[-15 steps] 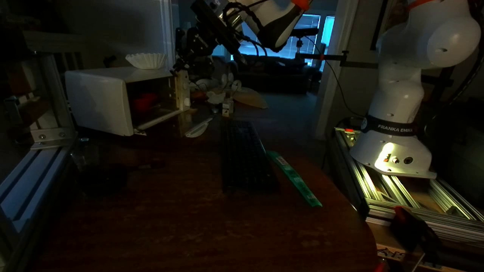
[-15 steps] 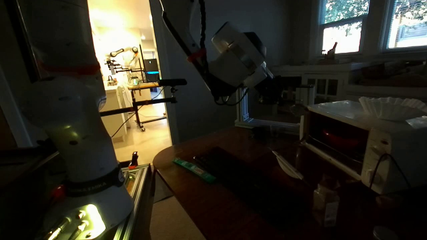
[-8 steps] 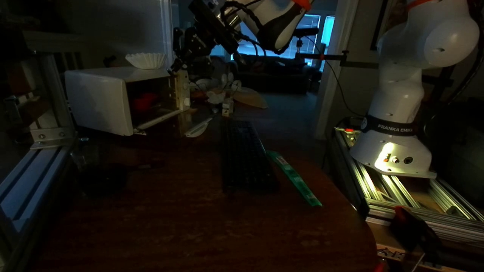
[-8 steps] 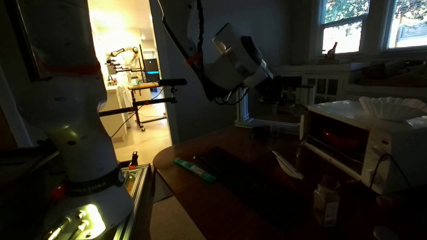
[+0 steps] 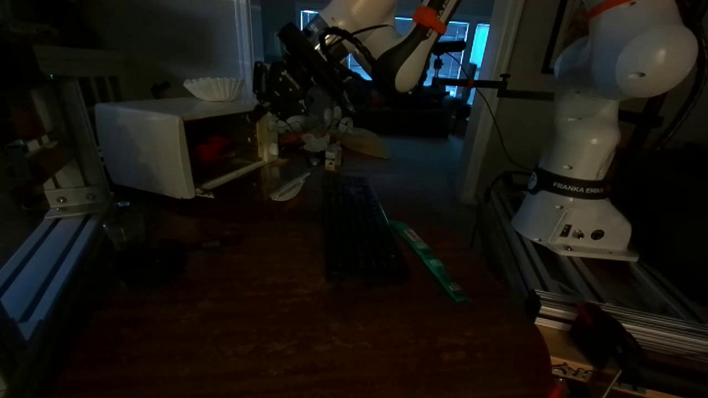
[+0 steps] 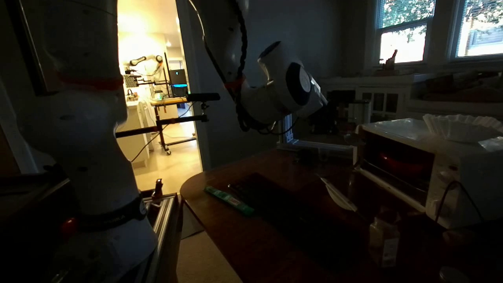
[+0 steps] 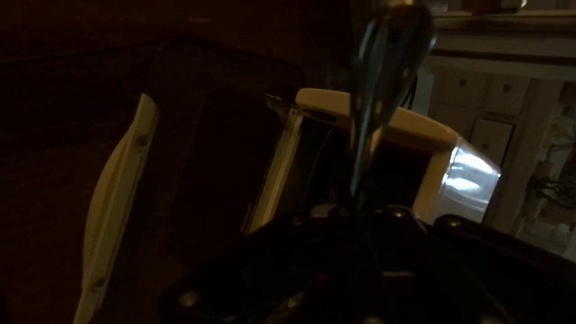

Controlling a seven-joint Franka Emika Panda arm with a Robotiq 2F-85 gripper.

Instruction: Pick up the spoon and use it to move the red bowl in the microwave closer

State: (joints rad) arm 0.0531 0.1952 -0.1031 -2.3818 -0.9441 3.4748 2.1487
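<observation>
Low in an exterior view lies the dark table [image 5: 276, 337]. Farther in, right of centre, a green strip [image 5: 430, 262] rests just beside a black keyboard [image 5: 362, 232]. At right the arm [image 5: 586, 132] stands as an upright column, cut off at the top edge. More of it shows at top centre: the forearm [image 5: 410, 69] slopes down to a bend, and from there the wrist [image 5: 357, 15] slants left and down, aimed at the microwave [image 5: 146, 149]. This sits left of centre, front open, the red bowl [image 5: 213, 148] dim in its cavity. In both exterior views the wrist's lower end hangs by an upper corner of the microwave, well above the table; whether anything touches there cannot be told.

In the wrist view the claw [image 7: 357, 209] fills the bottom, its fingers pinched on the narrow end of the spoon [image 7: 391, 49], which points up-frame, leaning right, its broad end blurred near the top edge. Behind it the microwave appears tilted; farther still, at right, are pale drawers [image 7: 499, 101].
</observation>
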